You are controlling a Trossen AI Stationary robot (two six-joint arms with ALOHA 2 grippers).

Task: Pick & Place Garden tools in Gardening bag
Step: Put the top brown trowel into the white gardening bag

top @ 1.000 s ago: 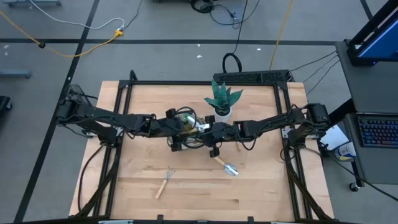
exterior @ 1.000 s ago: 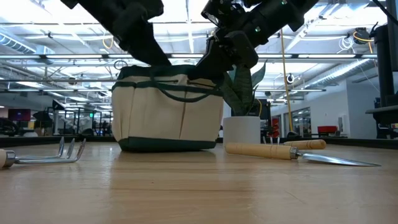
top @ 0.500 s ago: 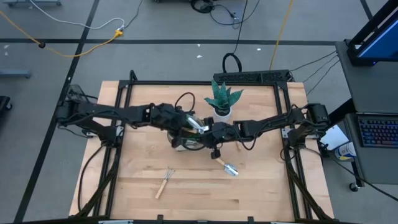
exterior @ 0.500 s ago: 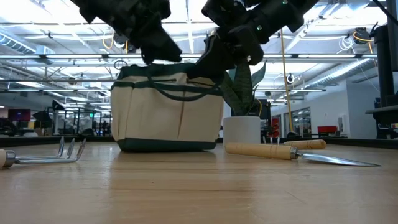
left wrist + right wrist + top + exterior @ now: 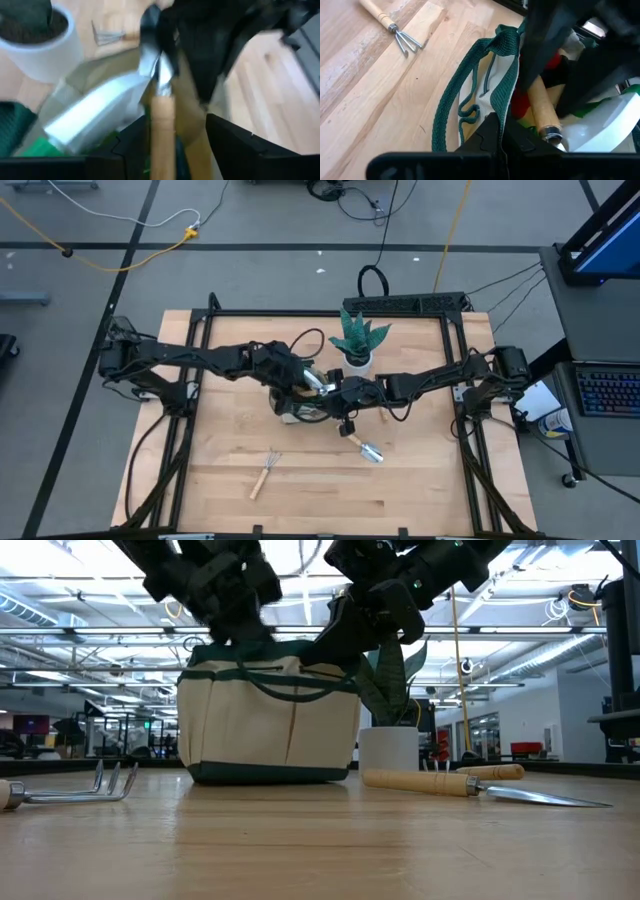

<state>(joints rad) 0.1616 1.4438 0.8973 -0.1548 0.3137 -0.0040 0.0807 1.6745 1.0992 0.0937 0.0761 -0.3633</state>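
The tan gardening bag [image 5: 300, 402] with green trim stands upright on the table's middle [image 5: 270, 720]. My left gripper [image 5: 300, 377] is over the bag's opening, open. A wooden tool handle [image 5: 161, 130] shows between its fingers, with a gap on one side. A metal trowel blade [image 5: 90, 117], a red glove [image 5: 522, 102] and something green lie inside the bag. My right gripper [image 5: 335, 395] is at the bag's right side, shut on its rim. A trowel [image 5: 365, 448] and a small rake [image 5: 263, 473] lie flat on the table. My left gripper's fingers [image 5: 130, 145] stand on either side of the wooden handle inside the bag, pointing down into the opening. I cannot tell whether they touch it. My right gripper pinches the bag's green-trimmed rim [image 5: 506, 95] on its right side, coming slantwise from above right. A green loop handle hangs slack beside the fingers. The bag's base stays on the table.
The teal plant in its white pot [image 5: 355, 340] stands just behind the bag's right side [image 5: 388, 750]. A second wooden handle [image 5: 490, 771] lies behind the trowel [image 5: 470, 783]. The rake [image 5: 70, 790] lies near the front left. Bare tabletop lies toward the near edge.
My left gripper has hardly moved, staying over the bag's opening, and has only turned. The bag and my right gripper have stayed where they were.
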